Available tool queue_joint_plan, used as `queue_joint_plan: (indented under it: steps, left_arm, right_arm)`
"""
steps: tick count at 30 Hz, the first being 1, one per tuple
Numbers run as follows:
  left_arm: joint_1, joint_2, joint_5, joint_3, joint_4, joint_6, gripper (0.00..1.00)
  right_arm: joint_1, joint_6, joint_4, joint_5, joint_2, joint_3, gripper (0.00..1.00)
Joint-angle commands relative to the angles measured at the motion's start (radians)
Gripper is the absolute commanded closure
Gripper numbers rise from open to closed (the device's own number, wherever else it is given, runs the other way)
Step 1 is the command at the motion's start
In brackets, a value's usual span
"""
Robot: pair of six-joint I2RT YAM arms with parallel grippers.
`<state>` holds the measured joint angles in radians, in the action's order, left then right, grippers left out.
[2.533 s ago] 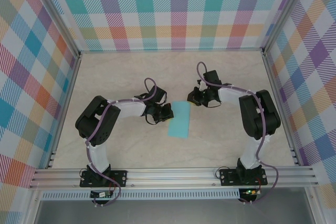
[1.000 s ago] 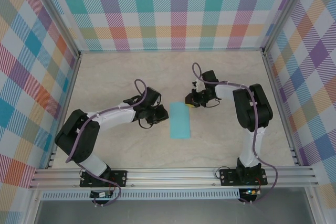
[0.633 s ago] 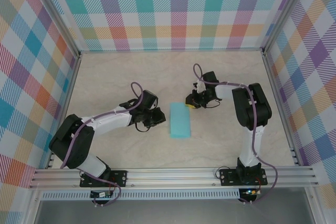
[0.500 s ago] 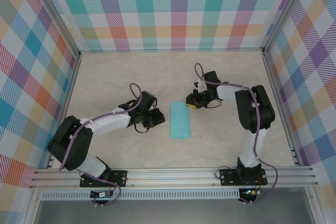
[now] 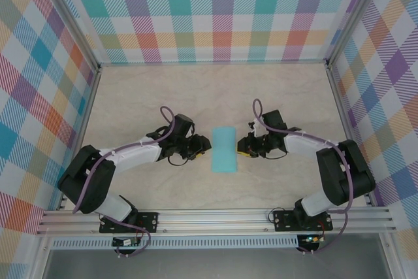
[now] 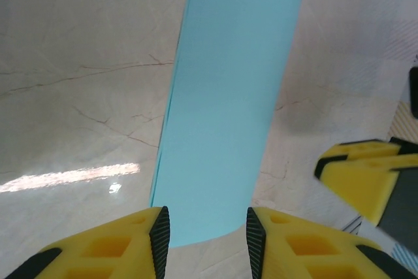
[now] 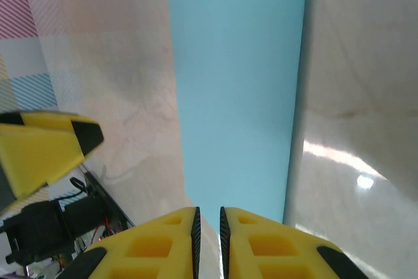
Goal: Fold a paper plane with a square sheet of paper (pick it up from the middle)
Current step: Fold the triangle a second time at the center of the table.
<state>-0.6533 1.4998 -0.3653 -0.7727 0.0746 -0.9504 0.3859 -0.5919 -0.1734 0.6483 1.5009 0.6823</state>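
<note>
Teal sheet of paper (image 5: pixel 224 149), folded to narrow rectangle, flat on marble table (image 5: pixel 144 102) between tools. Left tool (image 6: pixel 204 223) apart, empty; right tool (image 7: pixel 208 220) nearly together, empty.

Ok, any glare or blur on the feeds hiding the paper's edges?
Left wrist: a glare streak on the table, left of the paper, whose edges read sharp. Right wrist: a bright spot on the table right of the paper, a soft shadow along its right edge. Top external: even light, nothing blurred.
</note>
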Motion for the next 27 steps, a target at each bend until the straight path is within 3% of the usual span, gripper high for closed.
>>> queue_joint_plan:
  steps: [1,8,27]
  left_arm:
    - [-0.011,0.036,-0.041,0.010,-0.059,-0.030,0.62]
    - [-0.011,0.063,-0.043,0.001,-0.063,-0.034,0.61]
    - [-0.011,0.094,-0.054,0.003,-0.058,-0.028,0.59]
  right_arm:
    - [0.025,-0.033,0.041,0.012,-0.040,-0.033,0.84]
    - [0.071,-0.042,0.068,0.033,-0.009,-0.049,0.85]
    - [0.071,-0.066,0.071,-0.082,0.095,-0.030,0.82]
